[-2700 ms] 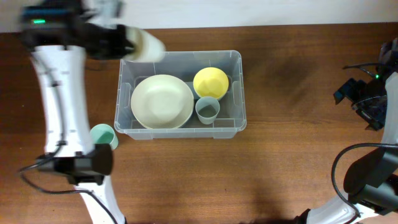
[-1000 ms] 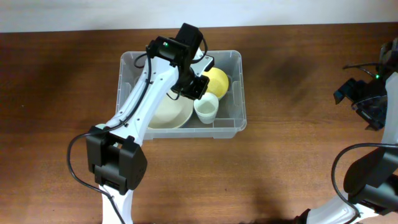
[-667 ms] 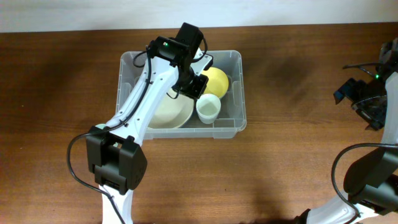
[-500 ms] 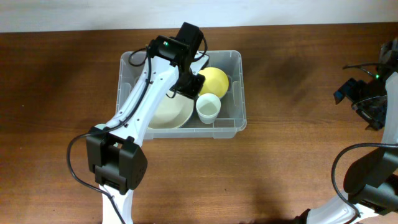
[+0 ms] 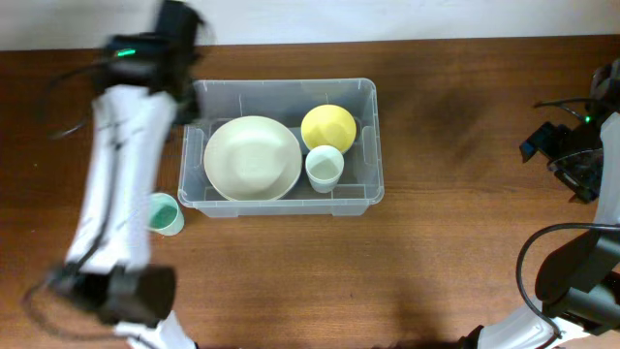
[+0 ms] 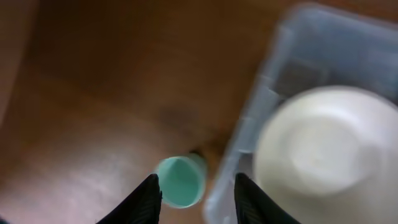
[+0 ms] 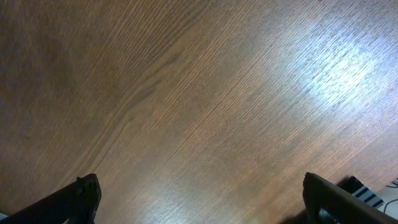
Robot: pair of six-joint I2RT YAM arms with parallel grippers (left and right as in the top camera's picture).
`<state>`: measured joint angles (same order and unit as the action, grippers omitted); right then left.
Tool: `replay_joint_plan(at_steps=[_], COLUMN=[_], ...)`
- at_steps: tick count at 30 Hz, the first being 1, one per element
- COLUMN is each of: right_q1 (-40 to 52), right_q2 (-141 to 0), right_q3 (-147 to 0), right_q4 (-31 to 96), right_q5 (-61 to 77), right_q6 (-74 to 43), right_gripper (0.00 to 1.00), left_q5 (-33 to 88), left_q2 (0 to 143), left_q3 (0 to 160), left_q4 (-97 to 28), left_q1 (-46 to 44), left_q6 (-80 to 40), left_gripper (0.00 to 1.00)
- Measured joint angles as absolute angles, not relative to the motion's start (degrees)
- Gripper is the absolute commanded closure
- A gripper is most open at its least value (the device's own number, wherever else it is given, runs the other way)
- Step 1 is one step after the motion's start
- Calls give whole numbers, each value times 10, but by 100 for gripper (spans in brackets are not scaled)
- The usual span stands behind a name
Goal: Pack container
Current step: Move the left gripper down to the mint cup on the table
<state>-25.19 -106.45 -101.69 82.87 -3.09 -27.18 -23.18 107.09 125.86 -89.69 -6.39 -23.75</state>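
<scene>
My left pincer (image 6: 198, 200) is part open and empty, looking down at the green cup (image 6: 180, 181), which I think goes in next. That cup stands on the bench (image 5: 436, 252) just beside the box (image 5: 281, 83), which sits mid-bench and holds a big bowl (image 5: 252, 158) and a yellow bowl (image 5: 327, 128). My right pincer (image 7: 205, 202) is wide, far off to the side.

Clear container (image 5: 281, 89); cream bowl (image 5: 252, 158), yellow bowl (image 5: 328, 127) and whitish cup (image 5: 325, 169) inside; teal cup (image 5: 163, 213) on the brown, wood-grained table (image 5: 465, 242).
</scene>
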Motion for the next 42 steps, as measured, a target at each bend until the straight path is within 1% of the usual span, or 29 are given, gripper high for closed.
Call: replay_joint_plan(at_steps=[5, 10, 16, 19, 24, 25, 28, 35, 42], right_q1=[-252, -252, -252, -252, -252, -252, -252, -252, -252], right_q2=[-1065, -1065, -1065, -1065, -1065, -1065, -1065, -1065, -1065], right_q3=[-1017, -1017, -1017, -1017, -1017, -1017, -1017, -1017, -1017], right_q4=[828, 829, 829, 829, 829, 829, 829, 829, 829], right_q5=[-31, -31, -31, -31, -31, -31, -31, -31, -31], right_q6=[-272, -272, -272, -272, -272, -272, -272, -272, -272], right_gripper=[1, 1, 1, 1, 1, 1, 1, 1, 1], left_q5=[-222, -203, -167, -145, -91, -83, -68, -58, -51], left_q2=[971, 921, 914, 918, 920, 921, 922, 922, 922], left_q3=[1268, 1256, 1147, 1061, 908, 879, 816, 724, 695], left_q4=[-946, -966, -950, -905, -791, -770, -722, -653, -609], left_q1=[39, 113, 167, 181, 185, 185, 185, 185, 185], left_q6=[-288, -321, -351, -359, -363, -363, -365, -359, -327], left_gripper=[60, 60, 60, 60, 60, 55, 54, 53, 53])
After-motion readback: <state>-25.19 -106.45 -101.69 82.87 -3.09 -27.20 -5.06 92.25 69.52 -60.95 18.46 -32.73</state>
